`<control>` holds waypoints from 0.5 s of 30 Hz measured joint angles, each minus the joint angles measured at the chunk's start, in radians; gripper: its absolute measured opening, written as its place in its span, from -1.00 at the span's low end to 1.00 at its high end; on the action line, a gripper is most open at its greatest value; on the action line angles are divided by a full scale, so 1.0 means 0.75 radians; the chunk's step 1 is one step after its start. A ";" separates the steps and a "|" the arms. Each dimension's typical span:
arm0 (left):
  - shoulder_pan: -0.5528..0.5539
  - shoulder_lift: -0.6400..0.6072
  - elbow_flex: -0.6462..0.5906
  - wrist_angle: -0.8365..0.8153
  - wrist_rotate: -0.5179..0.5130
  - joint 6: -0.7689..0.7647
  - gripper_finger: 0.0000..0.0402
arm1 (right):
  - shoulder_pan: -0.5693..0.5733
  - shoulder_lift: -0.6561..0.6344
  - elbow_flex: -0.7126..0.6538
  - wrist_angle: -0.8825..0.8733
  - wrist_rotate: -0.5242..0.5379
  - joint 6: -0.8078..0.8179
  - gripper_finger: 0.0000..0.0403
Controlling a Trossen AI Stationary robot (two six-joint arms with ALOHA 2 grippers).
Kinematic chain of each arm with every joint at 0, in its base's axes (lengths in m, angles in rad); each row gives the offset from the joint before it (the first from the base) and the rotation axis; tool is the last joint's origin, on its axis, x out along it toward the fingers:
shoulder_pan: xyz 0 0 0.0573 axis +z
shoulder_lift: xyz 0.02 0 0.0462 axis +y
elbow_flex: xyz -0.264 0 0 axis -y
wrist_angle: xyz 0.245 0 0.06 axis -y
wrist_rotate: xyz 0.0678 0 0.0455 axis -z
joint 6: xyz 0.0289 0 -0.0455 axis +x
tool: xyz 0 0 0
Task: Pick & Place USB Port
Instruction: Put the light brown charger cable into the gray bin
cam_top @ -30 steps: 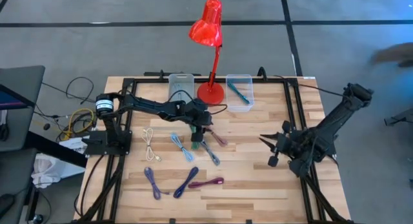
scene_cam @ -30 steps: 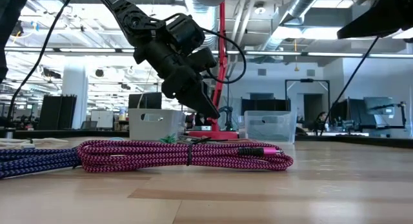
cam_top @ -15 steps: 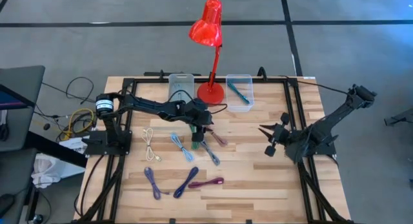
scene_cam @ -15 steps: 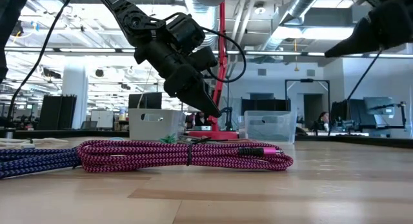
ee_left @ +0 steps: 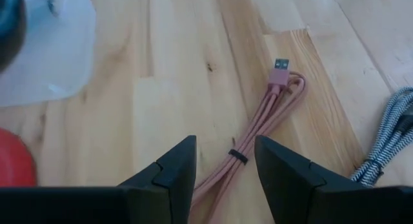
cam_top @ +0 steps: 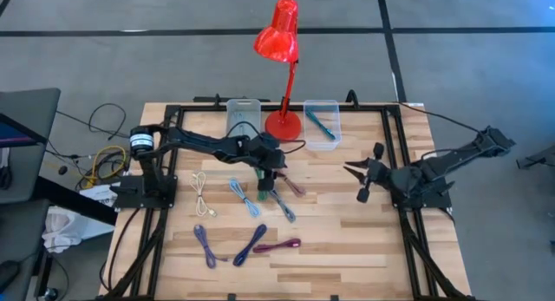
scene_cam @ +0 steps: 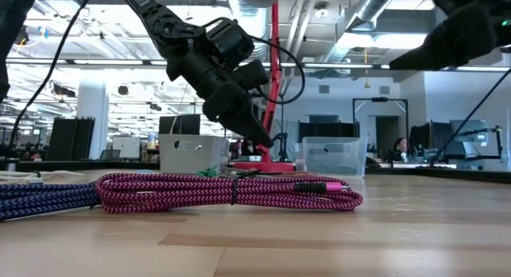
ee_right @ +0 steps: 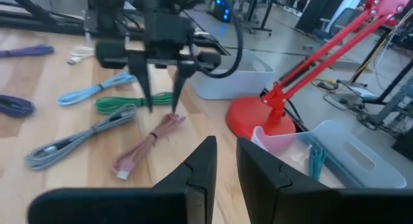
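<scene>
A coiled pink USB cable point(ee_left: 258, 130) lies flat on the wooden table, its plug point(ee_left: 281, 64) pointing away from my left arm's base. It also shows in the high view, pink cable point(cam_top: 292, 186), and in the right wrist view, pink cable point(ee_right: 148, 146). My left gripper point(ee_left: 222, 162) hovers open just above one end of it, fingers pointing down, one on either side; left gripper point(cam_top: 273, 173), left gripper point(ee_right: 162, 98). My right gripper point(cam_top: 355, 179) is raised over the table's right part, slightly open and holding nothing, right gripper point(ee_right: 226, 162).
Other coiled cables lie around: grey point(cam_top: 282, 206), green point(ee_right: 122, 102), light blue point(cam_top: 236, 190), cream point(cam_top: 201, 193), purple point(cam_top: 205, 245), navy point(cam_top: 250, 243), magenta point(scene_cam: 231, 191). At the far edge stand a red lamp point(cam_top: 283, 123), an empty clear bin point(cam_top: 244, 114) and a bin point(cam_top: 323, 123) with a teal cable.
My right arm has moved its gripper toward the far edge, at about the same height. My left gripper has kept still over the pink cable.
</scene>
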 joint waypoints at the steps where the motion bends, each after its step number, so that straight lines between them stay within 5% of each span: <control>1: 0.004 0.016 0.000 0.009 0.021 0.000 -0.21 | -0.023 -0.001 -0.008 0.014 -0.020 -0.010 -0.74; 15: 0.020 0.130 0.000 0.021 0.014 0.003 -0.21 | -0.103 -0.002 -0.023 0.101 -0.050 -0.050 -0.74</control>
